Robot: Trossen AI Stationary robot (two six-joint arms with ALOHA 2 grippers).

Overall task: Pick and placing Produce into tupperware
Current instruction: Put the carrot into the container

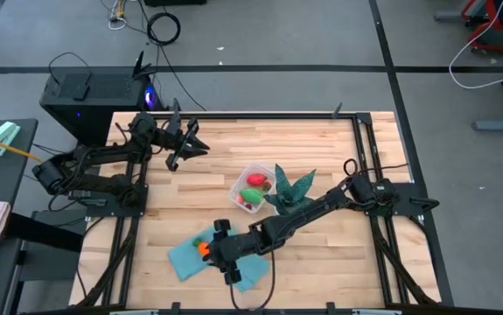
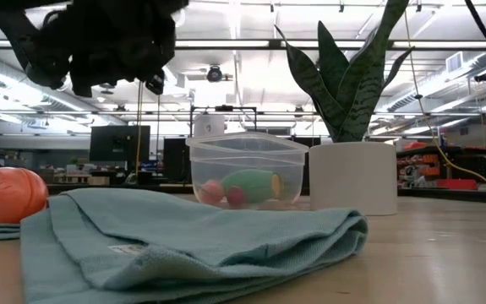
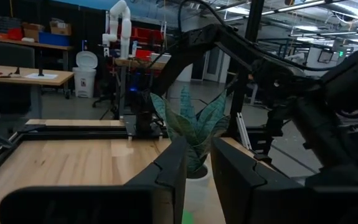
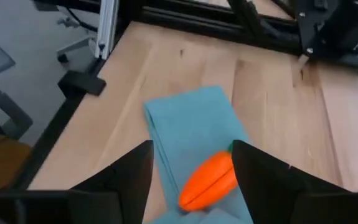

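Teal cloth (image 2: 192, 232) lies nearest, and on it, well left of the tupperware (image 1: 253, 187), sits the carrot (image 4: 208, 180), so with our right claw (image 4: 191, 168) spread wide above it we should descend straight and pinch its middle, avoiding fabric.

Count of things on the table (image 1: 321, 254)

One tupperware (image 1: 253, 187), one carrot (image 4: 208, 182), one teal cloth (image 1: 185, 259), one potted plant (image 1: 291, 192), two arms.
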